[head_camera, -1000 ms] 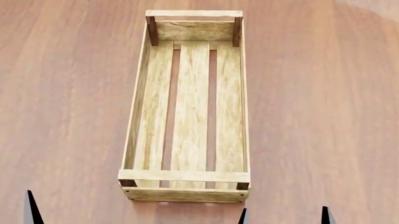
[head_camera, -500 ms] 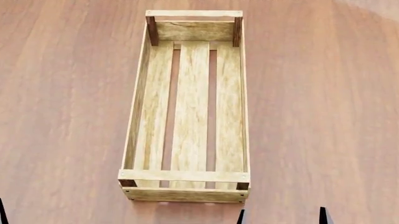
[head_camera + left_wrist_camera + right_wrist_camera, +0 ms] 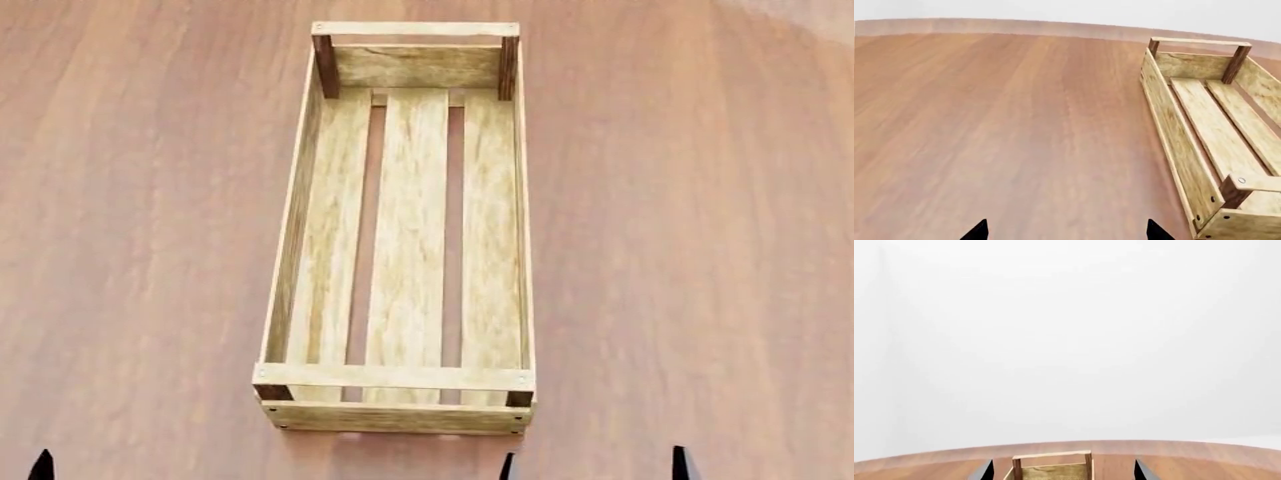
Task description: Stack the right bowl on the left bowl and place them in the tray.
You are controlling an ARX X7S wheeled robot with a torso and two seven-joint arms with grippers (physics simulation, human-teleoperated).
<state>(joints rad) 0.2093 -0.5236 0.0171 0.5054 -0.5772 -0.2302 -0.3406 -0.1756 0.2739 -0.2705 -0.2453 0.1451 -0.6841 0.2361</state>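
Note:
The tray point(image 3: 296, 210), a long light-wood slatted crate, lies lengthwise in the middle of the table with nothing inside. Neither bowl shows in any view. My left gripper point(image 3: 1067, 233) is open, its two dark tips wide apart over bare table, with the tray point(image 3: 1167, 107) off to one side. In the head view only one left fingertip point(image 3: 43, 466) peeks in at the bottom edge. My right gripper point(image 3: 1064, 473) is open too, empty, and faces the tray's end rail point(image 3: 1052, 456). Its tips point(image 3: 594, 468) show just below the tray's near right corner.
The brown wooden table point(image 3: 694, 250) stretches on both sides of the tray. Its far edge point(image 3: 1174, 444) curves against a plain white background. A paler patch point(image 3: 801, 15) marks the far right corner.
Both arms' fingertips have sunk lower at the bottom edge of the head view. The left tip shifted sideways, and the right pair slid slightly left. The tray has not moved.

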